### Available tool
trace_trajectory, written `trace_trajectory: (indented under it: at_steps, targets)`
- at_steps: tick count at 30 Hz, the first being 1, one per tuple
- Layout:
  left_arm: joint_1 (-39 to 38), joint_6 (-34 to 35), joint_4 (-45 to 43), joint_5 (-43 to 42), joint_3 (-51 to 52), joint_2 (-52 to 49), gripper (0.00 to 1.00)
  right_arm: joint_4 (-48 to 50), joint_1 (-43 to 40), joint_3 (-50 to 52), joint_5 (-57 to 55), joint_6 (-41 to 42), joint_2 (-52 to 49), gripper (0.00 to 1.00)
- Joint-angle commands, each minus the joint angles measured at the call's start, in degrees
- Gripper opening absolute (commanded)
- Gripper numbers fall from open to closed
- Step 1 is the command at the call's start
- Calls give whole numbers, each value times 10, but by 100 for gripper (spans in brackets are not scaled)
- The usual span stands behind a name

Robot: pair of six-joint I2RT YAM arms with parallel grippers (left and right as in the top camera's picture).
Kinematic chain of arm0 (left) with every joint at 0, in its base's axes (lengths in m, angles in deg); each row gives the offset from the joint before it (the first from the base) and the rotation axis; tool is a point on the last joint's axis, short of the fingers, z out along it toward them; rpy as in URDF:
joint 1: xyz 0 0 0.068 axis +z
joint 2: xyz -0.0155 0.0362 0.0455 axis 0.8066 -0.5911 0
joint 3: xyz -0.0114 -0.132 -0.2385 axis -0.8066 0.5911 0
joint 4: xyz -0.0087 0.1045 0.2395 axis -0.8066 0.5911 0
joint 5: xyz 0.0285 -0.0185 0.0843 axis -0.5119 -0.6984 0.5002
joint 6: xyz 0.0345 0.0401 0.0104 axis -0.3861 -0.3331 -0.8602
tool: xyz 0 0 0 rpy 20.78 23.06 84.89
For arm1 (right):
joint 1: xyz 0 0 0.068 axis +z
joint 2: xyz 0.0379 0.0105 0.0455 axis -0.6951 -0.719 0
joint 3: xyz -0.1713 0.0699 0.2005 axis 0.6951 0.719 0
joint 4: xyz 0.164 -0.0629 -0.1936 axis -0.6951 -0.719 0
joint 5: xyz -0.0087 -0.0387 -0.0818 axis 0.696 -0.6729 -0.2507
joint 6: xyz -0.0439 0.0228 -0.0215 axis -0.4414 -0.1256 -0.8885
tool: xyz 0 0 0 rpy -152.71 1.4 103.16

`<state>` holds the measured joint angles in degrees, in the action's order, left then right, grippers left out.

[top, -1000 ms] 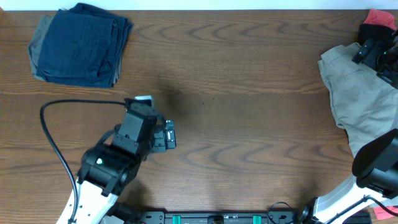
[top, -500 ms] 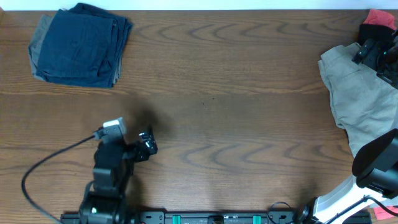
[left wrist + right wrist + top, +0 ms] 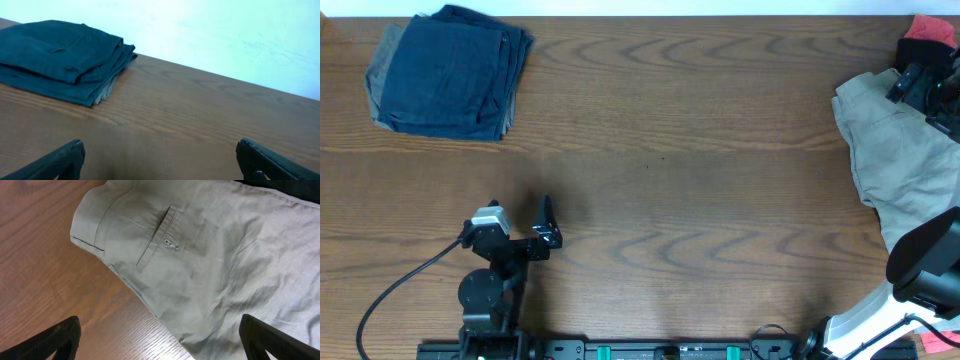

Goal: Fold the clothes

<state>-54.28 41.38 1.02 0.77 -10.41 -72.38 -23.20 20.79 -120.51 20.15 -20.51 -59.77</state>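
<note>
The dark navy shorts [image 3: 450,72] lie folded at the far left, on top of a grey-green pair [image 3: 380,70]. They also show in the left wrist view [image 3: 55,55], well ahead of the fingers. My left gripper [image 3: 520,210] is open and empty, well above bare wood near the front left [image 3: 160,165]. The beige-khaki shorts [image 3: 900,150] lie unfolded and rumpled at the right edge. My right gripper [image 3: 160,345] is open and empty above them, over their edge below a back pocket [image 3: 157,237]. In the overhead view both arms show.
A black garment [image 3: 925,85] and a coral-red garment [image 3: 930,30] lie at the far right corner behind the beige shorts. A black cable [image 3: 405,280] loops from the left arm by the front edge. The brown wooden table [image 3: 700,150] spans the view.
My left gripper has moved to the left and turned from pointing right to pointing toward the far side. The clothes and the right arm have not moved.
</note>
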Motion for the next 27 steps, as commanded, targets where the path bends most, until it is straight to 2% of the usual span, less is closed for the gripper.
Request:
trace_trajectory:
  at_steps: [1,11,16,27]
  targets:
    - [2,-17,-22,-5,19,15,98,-1,-4,-2,-2,-7,1,99]
    - [7,-88,-22,-13,35,76,98,-1,-4,-2,-2,-7,1,99]
    - [21,-91,50,-8,35,77,98,-1,-4,-2,-2,-7,1,99]
    - [49,-91,46,-9,35,76,98,-1,-4,-2,-2,-7,1,99]
